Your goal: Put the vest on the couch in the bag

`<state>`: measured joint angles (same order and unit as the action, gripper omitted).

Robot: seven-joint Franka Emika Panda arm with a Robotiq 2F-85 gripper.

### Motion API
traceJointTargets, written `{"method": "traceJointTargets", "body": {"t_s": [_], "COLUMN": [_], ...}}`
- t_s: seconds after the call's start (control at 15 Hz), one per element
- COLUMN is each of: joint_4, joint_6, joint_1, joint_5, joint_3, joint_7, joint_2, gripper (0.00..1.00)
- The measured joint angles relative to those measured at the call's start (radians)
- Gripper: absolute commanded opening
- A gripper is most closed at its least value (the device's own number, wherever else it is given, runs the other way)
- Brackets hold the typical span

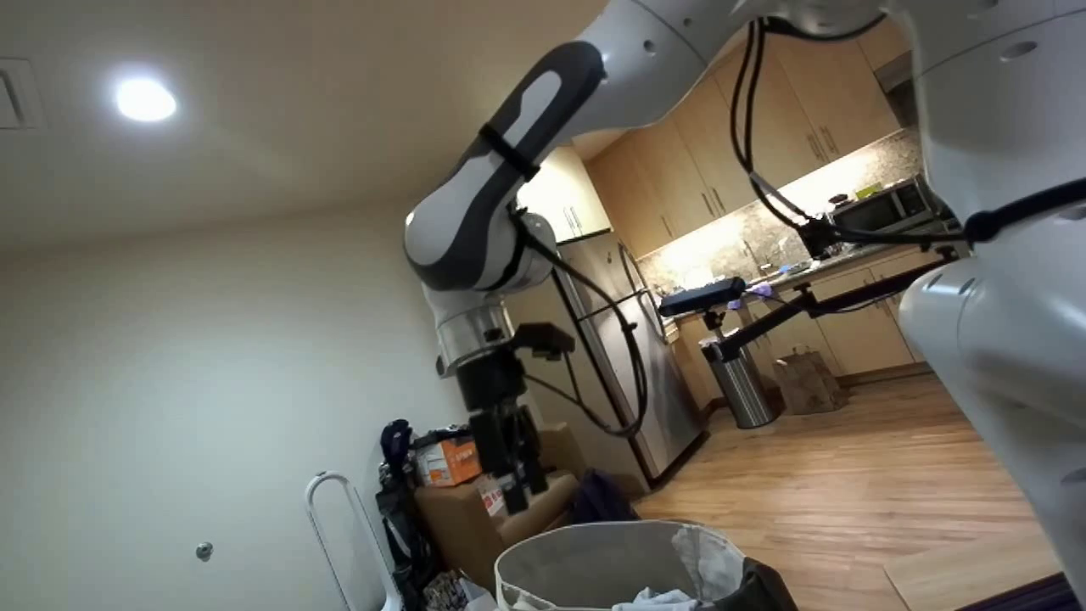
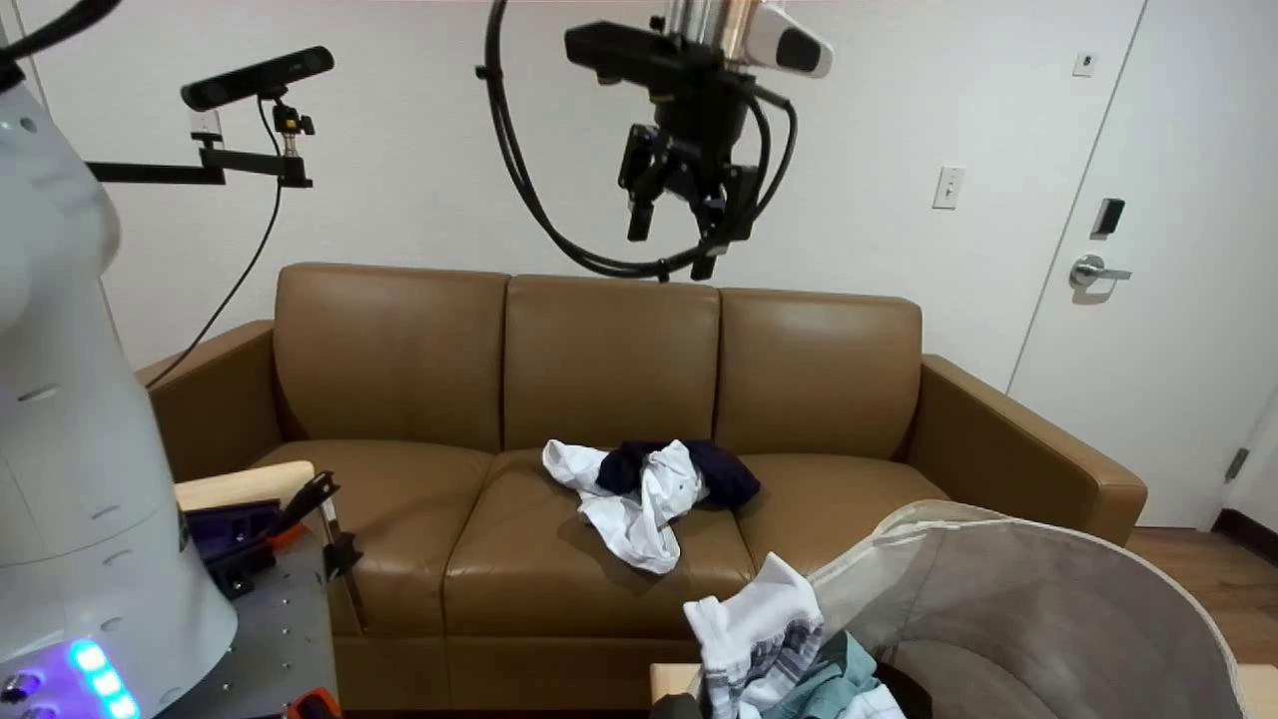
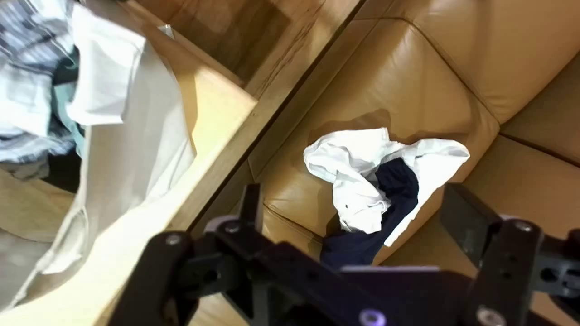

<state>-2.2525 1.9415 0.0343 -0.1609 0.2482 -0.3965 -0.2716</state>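
The black gripper (image 2: 671,243) is hanging high above the brown leather couch (image 2: 611,364) with its fingers (image 2: 640,218) spread wide and nothing between them, probably so they can fit around the dark navy vest (image 2: 726,473). The vest is lying crumpled mostly on the middle seat (image 2: 524,559), tangled with a white piece of clothing (image 2: 634,521), and the grey-white bag (image 2: 1063,589) is standing near the couch, maybe to keep the trip short. The grey-and-white arm (image 1: 454,216) is curving over from up high, and it is pointing the gripper down toward the seat.

Bag (image 2: 1038,599) on lt. wood tbl (image 3: 222,104); navy vest (image 2: 727,474) & white cloth (image 2: 639,521) on brn couch (image 2: 613,359).
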Motion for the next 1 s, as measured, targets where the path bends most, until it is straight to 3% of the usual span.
{"method": "traceJointTargets", "body": {"t_s": [0.2, 0.67, 1.0], "joint_4": [0.018, 0.265, 0.319], "joint_6": [0.111, 0.135, 0.133], "joint_1": [0.039, 0.065, 0.057], "joint_5": [-0.067, -0.003, 0.013], "joint_3": [-0.064, -0.283, -0.293], "joint_7": [-0.076, -0.136, -0.156], "joint_2": [0.158, 0.565, 0.619], "gripper": [1.0, 1.0, 1.0]}}
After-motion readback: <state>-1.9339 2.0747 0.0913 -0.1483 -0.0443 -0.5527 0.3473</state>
